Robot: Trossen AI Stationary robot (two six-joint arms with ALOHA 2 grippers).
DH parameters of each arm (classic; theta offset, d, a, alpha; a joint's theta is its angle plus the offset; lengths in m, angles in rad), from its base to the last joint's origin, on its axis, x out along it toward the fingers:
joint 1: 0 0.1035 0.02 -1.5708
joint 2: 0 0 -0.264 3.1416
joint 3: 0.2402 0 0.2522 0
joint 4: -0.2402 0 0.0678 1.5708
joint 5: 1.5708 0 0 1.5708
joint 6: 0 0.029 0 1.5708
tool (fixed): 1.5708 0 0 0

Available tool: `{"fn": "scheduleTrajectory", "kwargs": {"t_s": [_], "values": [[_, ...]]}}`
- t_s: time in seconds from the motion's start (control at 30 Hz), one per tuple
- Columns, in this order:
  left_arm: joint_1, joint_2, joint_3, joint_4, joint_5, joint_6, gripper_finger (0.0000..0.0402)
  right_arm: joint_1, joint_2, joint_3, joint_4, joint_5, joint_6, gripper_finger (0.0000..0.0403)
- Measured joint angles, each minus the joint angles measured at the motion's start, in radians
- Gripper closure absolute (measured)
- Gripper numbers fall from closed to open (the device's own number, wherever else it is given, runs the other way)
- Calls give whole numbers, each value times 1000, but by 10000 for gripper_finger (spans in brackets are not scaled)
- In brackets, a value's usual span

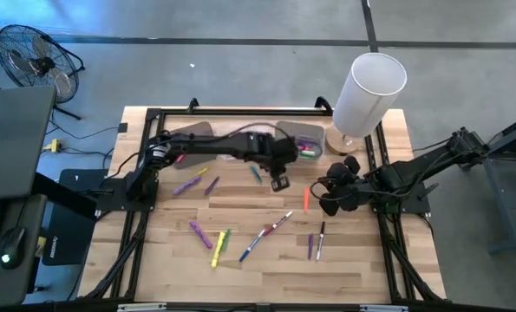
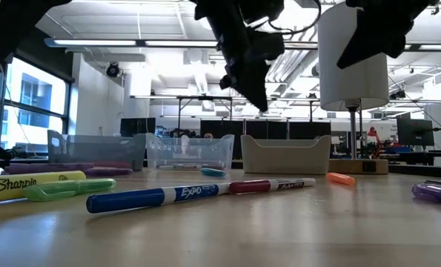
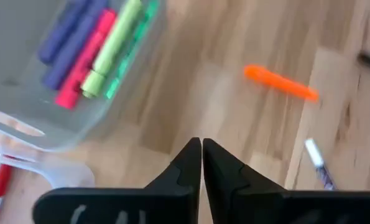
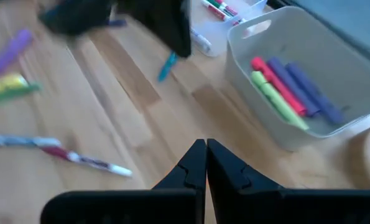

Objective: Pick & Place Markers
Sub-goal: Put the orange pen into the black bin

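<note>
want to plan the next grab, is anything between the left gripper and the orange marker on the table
Nothing visible does. The left gripper, shut and empty, hangs above bare wood, and the orange marker lies alone on the table beyond it. The grey bin sits off to one side.

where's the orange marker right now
In the high view the orange marker lies on the table's right half, between the shut left hand and the right hand, nearer the right one, below the grey bin.

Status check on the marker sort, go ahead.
Left gripper shut, empty, raised beside the grey bin. Right gripper shut, empty, waiting by the orange marker. Some markers binned, many loose. Nothing in the way.
</note>
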Motion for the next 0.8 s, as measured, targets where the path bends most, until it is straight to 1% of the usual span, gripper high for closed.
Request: {"fn": "scheduleTrajectory", "kwargs": {"t_s": [0.1, 0.17, 0.2, 0.27, 0.3, 0.33, 0.43, 0.5, 0.6, 0.73, 0.8], "values": [[-47, -52, -107, -1, -1, 21, 394, 0, 0, 0, 36, -19, 75, 402], [-72, -109, -208, 88, 11, 15, 399, 0, 0, 0, 57, -22, 123, 403], [-82, -150, -274, 132, 16, 1, 398, 0, 1, 0, 63, -20, 148, 403], [-97, -252, -426, 157, 14, -29, 398, 0, 12, 0, 81, -10, 196, 403], [-104, -291, -495, 236, 15, -44, 400, -2, 19, 2, 89, -14, 220, 403], [-110, -335, -564, 309, 15, -65, 400, -7, 34, 2, 100, -28, 245, 403], [-137, -489, -772, 368, 16, -135, 400, -28, 111, 27, 124, -85, 293, 403], [-156, -575, -883, 435, 14, -176, 400, -43, 197, 69, 115, -121, 298, 403], [-190, -697, -1032, 468, -4, -233, 400, -76, 332, 169, 29, -193, 348, 402], [-243, -834, -1178, 510, -62, -329, 401, -130, 511, 316, -230, -303, 526, 402], [-269, -898, -1233, 492, -77, -372, 401, -149, 580, 362, -309, -351, 577, 403]]}}
